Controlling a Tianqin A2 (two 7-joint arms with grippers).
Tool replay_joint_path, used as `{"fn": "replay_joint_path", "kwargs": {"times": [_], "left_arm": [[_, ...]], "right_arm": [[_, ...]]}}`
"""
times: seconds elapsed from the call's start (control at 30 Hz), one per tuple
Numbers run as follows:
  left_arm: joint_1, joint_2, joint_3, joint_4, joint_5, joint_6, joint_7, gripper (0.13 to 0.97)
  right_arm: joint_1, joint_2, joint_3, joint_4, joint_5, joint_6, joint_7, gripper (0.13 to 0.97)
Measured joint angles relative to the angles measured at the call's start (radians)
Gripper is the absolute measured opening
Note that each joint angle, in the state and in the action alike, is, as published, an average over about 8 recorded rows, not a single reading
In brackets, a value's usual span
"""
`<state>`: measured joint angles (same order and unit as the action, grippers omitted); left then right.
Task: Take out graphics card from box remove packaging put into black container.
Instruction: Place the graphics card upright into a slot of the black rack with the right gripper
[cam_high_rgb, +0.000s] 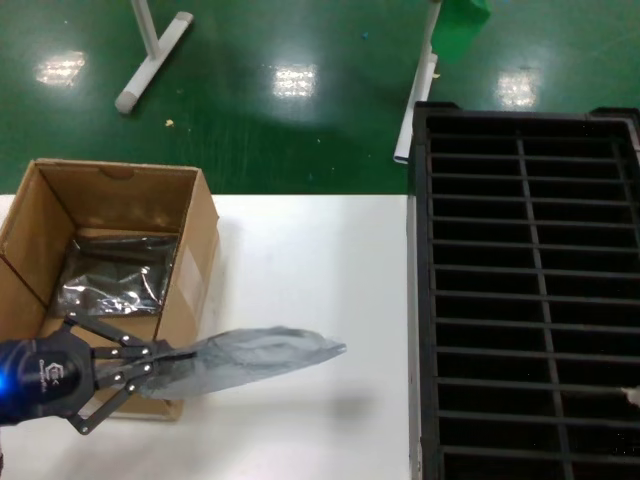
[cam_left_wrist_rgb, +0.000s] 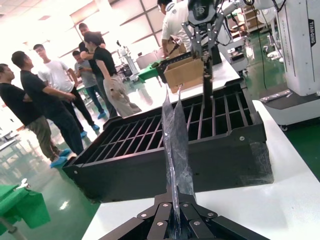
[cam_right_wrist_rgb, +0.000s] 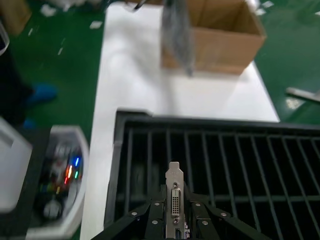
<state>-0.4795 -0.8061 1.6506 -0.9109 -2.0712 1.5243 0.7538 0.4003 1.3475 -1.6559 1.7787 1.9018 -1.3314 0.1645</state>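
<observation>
Packaging (cam_high_rgb: 262, 352) hangs out flat from the left gripper (cam_high_rgb: 165, 362), whose fingers are clenched on one end of the empty grey bag just in front of the box (cam_high_rgb: 110, 265), over the near left part of the white table (cam_high_rgb: 310, 300). Held by its end like that, the bag juts toward the middle of the table, clear of both the box and the crate, which looks to me like a way of keeping the wrapper out of the other arm's path. The left wrist view shows the same thing edge-on: the crinkly film pinched between the jaws and standing up thin against the black container (cam_left_wrist_rgb: 165, 160).

Over on the right, the right gripper (cam_right_wrist_rgb: 174, 220) is closed on the graphics card (cam_right_wrist_rgb: 174, 192), bracket end up, with the connector on the silver bracket facing the wrist camera. The card is held upright over the black container's near rows, and I'd guess that's because the slots between the ribs are long and narrow, so a board has to go in on edge. Whether its lower edge already sits in a slot I cannot tell.

Inside the box, at the table's left edge, another shiny grey bag (cam_high_rgb: 115, 272) lies on the bottom, so more seems to be waiting. The flaps stand upright.
</observation>
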Motion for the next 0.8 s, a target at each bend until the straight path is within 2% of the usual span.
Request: {"fn": "replay_joint_path", "kwargs": {"times": [0.17,0.37,0.8], "left_arm": [[-0.008,0.004,-0.004,0.029,0.002,0.012,0.016,0.142],[-0.014,0.008,-0.008,0.057,0.005,0.021,0.028,0.142],[-0.035,0.017,-0.008,0.125,0.012,0.038,0.055,0.142]], "right_arm": [[0.139,-0.036,-0.078,-0.013,-0.087,-0.105,-0.021,0.2],[0.249,-0.081,-0.143,-0.025,-0.145,-0.19,-0.008,0.2],[0.387,-0.139,-0.262,-0.075,-0.186,-0.236,0.013,0.2]]}}
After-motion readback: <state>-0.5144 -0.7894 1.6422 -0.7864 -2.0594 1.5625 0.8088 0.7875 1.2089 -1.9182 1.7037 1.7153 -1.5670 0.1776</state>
